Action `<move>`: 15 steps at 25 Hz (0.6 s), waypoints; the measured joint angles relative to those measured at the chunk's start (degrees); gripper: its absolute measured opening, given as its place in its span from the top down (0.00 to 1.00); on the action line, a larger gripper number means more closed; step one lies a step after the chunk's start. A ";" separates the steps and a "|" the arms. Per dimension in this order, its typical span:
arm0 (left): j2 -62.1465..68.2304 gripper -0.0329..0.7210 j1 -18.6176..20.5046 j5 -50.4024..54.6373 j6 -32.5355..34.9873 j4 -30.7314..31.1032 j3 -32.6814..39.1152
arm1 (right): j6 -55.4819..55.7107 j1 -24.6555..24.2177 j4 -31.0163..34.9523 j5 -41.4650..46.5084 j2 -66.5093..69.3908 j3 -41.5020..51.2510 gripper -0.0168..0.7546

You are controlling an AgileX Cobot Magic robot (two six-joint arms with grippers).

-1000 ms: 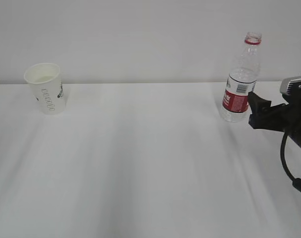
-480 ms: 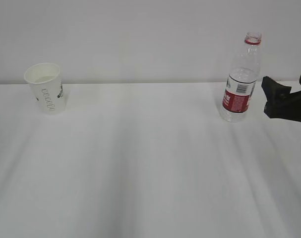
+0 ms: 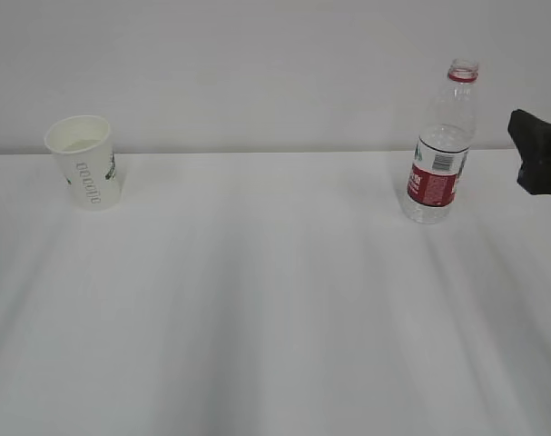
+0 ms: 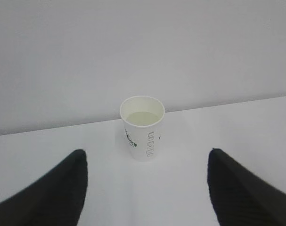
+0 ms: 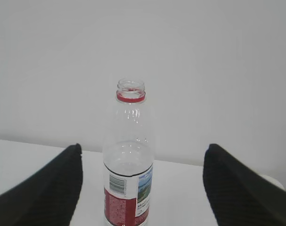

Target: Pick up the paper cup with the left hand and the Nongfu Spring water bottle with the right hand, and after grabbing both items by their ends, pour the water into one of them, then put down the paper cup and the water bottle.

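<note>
A white paper cup is standing upright at the far left of a white table. A capless Nongfu Spring water bottle is standing upright at the far right. The left hand is facing the cup, fingers spread wide, holding nothing. The right hand is facing the bottle, equally wide, empty.

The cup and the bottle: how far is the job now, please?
Apparently near the end. The cup holds liquid and stands upright on the table; the bottle stands upright, uncapped, partly filled. Neither is held: the left gripper is open, short of the cup, and the right gripper is open, apart from the bottle. Nothing seems left except retreating.
</note>
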 joint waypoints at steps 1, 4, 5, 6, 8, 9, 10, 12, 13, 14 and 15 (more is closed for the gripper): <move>0.00 0.19 0.00 0.41 0.00 0.00 0.01 | -0.40 0.00 0.00 1.28 -1.43 0.00 0.21; -0.14 0.19 0.00 1.62 0.00 -0.62 0.01 | -1.54 0.00 0.00 4.84 -5.37 0.12 0.21; -0.39 0.19 0.00 1.71 0.00 -0.75 0.01 | -1.70 0.00 0.00 6.26 -6.69 0.12 0.21; -0.67 0.19 0.00 1.71 0.00 -0.84 0.01 | -1.79 0.00 0.00 7.72 -7.94 0.22 0.21; -1.41 0.19 0.00 2.08 0.00 -0.84 0.01 | -1.91 0.00 0.00 10.39 -10.21 0.22 0.21; -1.89 0.19 0.00 2.49 0.00 -0.99 0.01 | -1.91 0.00 0.00 11.71 -11.41 0.22 0.21; -2.24 0.19 0.00 2.94 0.00 -0.98 0.01 | -1.91 0.00 0.00 12.77 -12.53 0.22 0.21; -3.45 0.19 0.00 3.74 0.00 -0.98 0.01 | -1.91 0.00 0.00 14.42 -14.34 0.22 0.21; -4.04 0.19 0.00 4.17 0.00 -0.98 0.01 | -1.91 0.00 0.00 15.43 -15.31 0.22 0.21; -4.64 0.19 0.00 4.58 0.00 -0.98 0.01 | -1.91 0.00 0.00 16.50 -16.11 0.22 0.21; -5.33 0.19 0.00 4.72 0.00 -0.98 0.01 | -1.91 0.00 0.00 17.63 -17.07 0.22 0.21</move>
